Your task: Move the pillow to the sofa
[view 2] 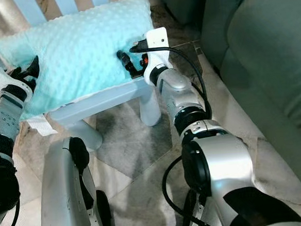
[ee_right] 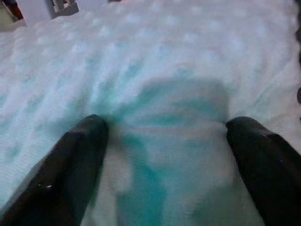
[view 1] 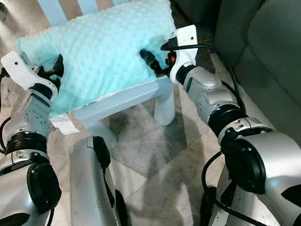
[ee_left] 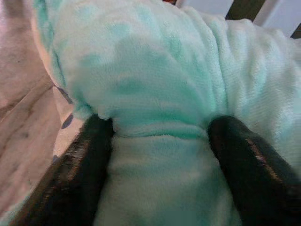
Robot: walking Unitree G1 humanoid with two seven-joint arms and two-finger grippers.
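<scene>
1. The left gripper [ee_left: 155, 141] presses into the near left end of the mint-green, dimple-textured plush pillow [view 1: 102, 49]. Its two black fingers [ee_left: 84, 160] are spread apart, with a bulge of the soft fabric pushed up between them, so they clasp the pillow's edge.
2. The right gripper [ee_right: 164, 150] is set against the pillow's right side, near the front edge. Its black fingers [ee_right: 70, 160] are also spread wide, dug into the plush, and a fold of fabric sits between them.
3. Both silver arms reach forward from the lower corners of the head views, one at each end of the pillow. Black cables loop along the right forearm.
4. The pillow lies flat on a small pale-blue wooden chair-like stool [view 1: 139, 101], covering nearly its whole seat. Its left end overhangs the edge.
5. The stool's pale slats rise behind the pillow, and a rounded leg [view 1: 164, 109] stands on the floor below the right gripper.
6. A grey-green upholstered sofa [view 1: 275, 47] stands just to the right of the stool, apart from the pillow.
7. Beneath everything is a grey and beige marbled tile floor [view 1: 152, 144].
</scene>
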